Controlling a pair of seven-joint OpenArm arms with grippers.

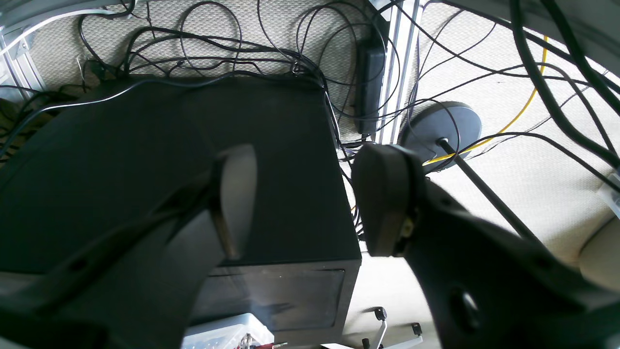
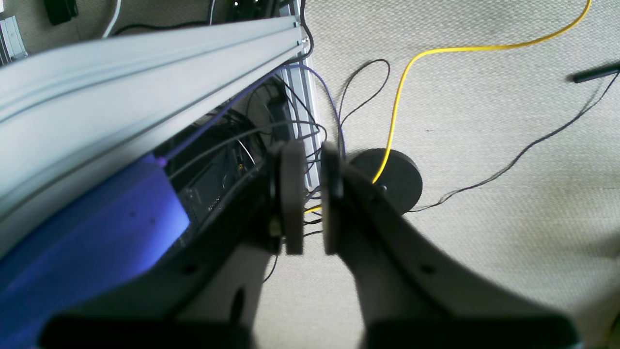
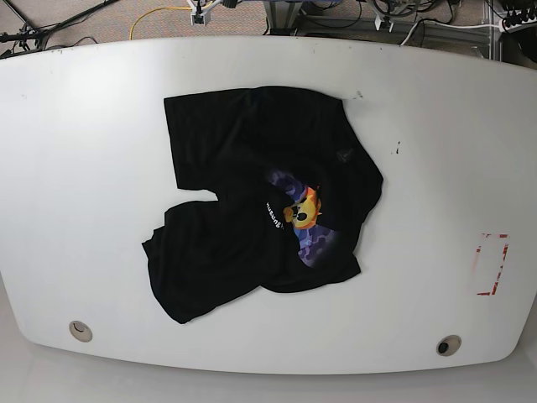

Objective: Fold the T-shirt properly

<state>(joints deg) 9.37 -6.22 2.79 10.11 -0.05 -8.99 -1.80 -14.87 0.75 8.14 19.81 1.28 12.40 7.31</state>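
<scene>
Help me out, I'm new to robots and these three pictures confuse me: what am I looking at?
This is a two-armed robot. The base view looks down on a white table where a black T-shirt lies crumpled with its print facing up, not yet folded. Neither arm shows there. The other two pictures come from cameras on the wrists, both pointing at the floor and its cables. The left gripper is open and the right gripper is nearly shut; both hold nothing.
</scene>
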